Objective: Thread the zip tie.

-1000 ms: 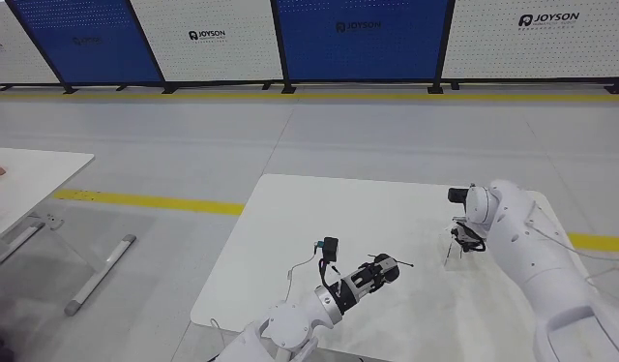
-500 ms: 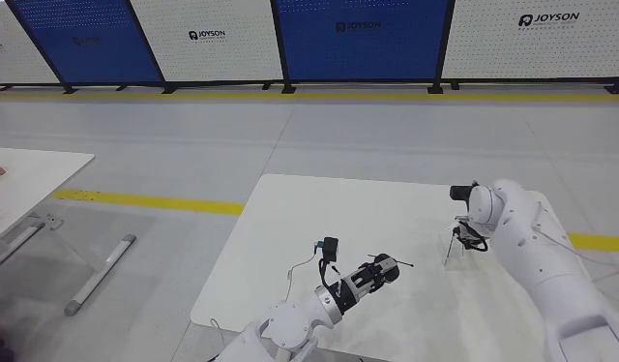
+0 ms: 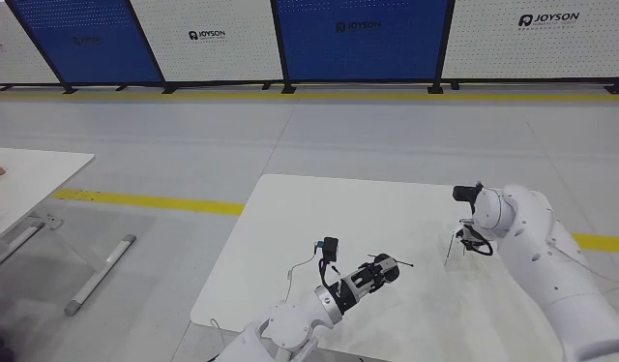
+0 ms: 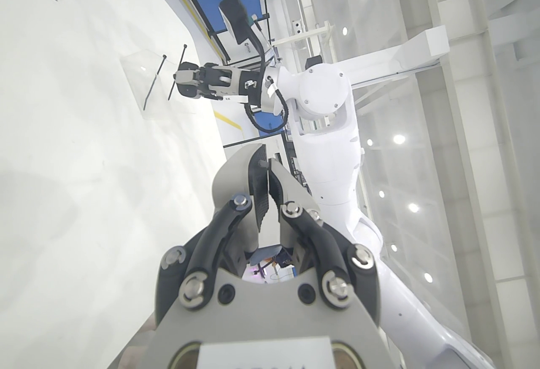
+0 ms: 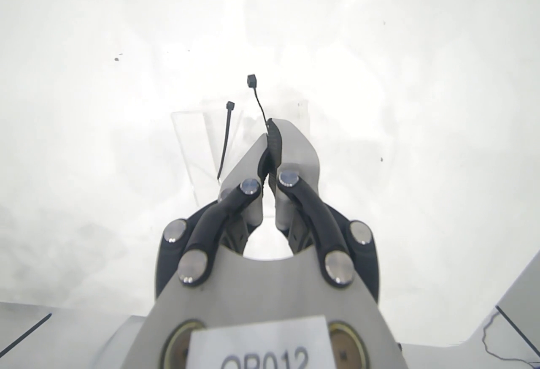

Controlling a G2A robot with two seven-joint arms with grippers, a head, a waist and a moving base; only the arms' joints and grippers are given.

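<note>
On the white table (image 3: 290, 226) stands a clear holder (image 5: 190, 142) with a spare zip tie (image 5: 225, 138) leaning in it. The right gripper (image 5: 270, 136) is clamped on the zip tie (image 5: 257, 98), just beside the holder. The left gripper (image 4: 263, 176), well apart, has its fingers pressed together. Since a second ago the right arm has risen slightly; the left one has not moved.
</note>
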